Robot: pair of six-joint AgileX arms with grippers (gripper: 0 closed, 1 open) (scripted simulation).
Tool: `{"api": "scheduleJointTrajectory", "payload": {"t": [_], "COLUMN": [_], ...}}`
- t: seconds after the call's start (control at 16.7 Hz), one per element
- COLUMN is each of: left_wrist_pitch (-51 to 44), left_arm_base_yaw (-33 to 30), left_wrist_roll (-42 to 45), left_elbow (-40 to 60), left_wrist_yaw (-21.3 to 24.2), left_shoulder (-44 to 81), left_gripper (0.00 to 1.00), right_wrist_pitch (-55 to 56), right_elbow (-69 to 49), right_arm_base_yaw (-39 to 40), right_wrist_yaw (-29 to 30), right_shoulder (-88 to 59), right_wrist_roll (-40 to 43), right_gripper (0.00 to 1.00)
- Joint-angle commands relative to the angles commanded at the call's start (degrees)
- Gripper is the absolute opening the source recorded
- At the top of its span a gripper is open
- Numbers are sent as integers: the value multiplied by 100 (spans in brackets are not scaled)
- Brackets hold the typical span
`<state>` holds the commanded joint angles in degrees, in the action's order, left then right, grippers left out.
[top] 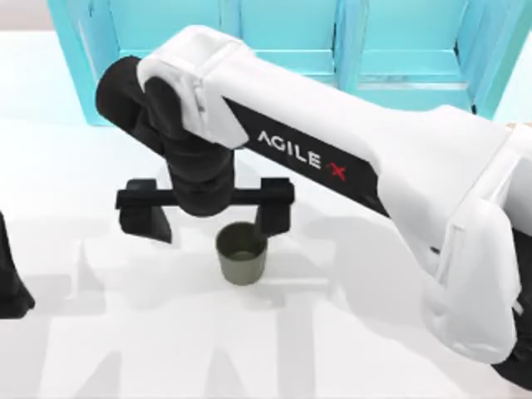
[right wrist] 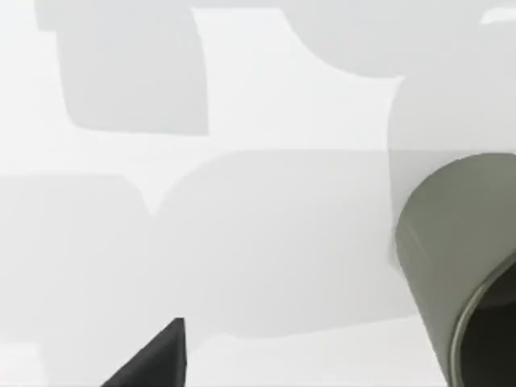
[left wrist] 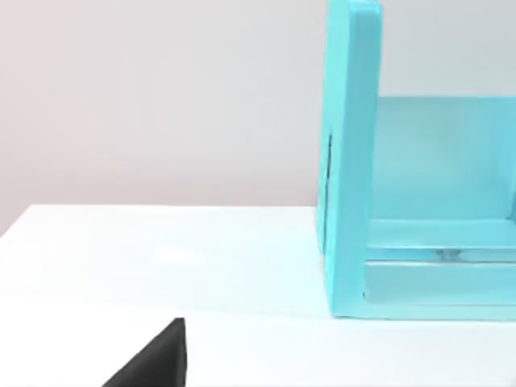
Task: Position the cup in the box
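Note:
The cup (top: pixel 242 253), small and dark olive-grey, stands upright on the white table near the middle. My right gripper (top: pixel 209 220) hovers just behind it, open wide, fingers pointing down. One black finger (top: pixel 274 214) is close to the cup's rim and the other (top: pixel 146 221) is far off to the left. The right wrist view shows the cup (right wrist: pixel 459 266) off to one side, not between the fingers. Of the box I see a thin tan sliver (top: pixel 524 127) at the right edge, behind my right arm. My left arm (top: pixel 10 278) is parked at the left edge.
A big cyan shelf unit (top: pixel 291 41) runs along the back of the table, and its side wall (left wrist: pixel 351 161) stands close in the left wrist view. My white right arm (top: pixel 399 166) stretches across the right half. White table (top: pixel 166 349) lies in front.

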<state>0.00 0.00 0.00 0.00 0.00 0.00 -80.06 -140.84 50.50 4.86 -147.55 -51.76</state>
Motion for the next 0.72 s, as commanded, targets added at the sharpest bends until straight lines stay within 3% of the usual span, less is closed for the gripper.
{"api": "scheduleJointTrajectory", "payload": {"t": [0.24, 0.6, 0.72], "left_wrist_pitch": [0, 0, 0], "left_arm_base_yaw": [0, 0, 0], "left_wrist_roll": [0, 0, 0], "left_elbow": [0, 0, 0], "left_wrist_yaw": [0, 0, 0], "left_shoulder": [0, 0, 0], "left_gripper": [100, 100, 100], "right_wrist_pitch": [883, 1044, 1044], "right_elbow": [1066, 1241, 1241], "right_arm_base_yaw": [-9, -10, -10], "right_wrist_yaw": [-4, -4, -4], "right_shoulder": [205, 234, 234], "right_wrist_roll": [12, 13, 13], "right_gripper": [100, 100, 85]}}
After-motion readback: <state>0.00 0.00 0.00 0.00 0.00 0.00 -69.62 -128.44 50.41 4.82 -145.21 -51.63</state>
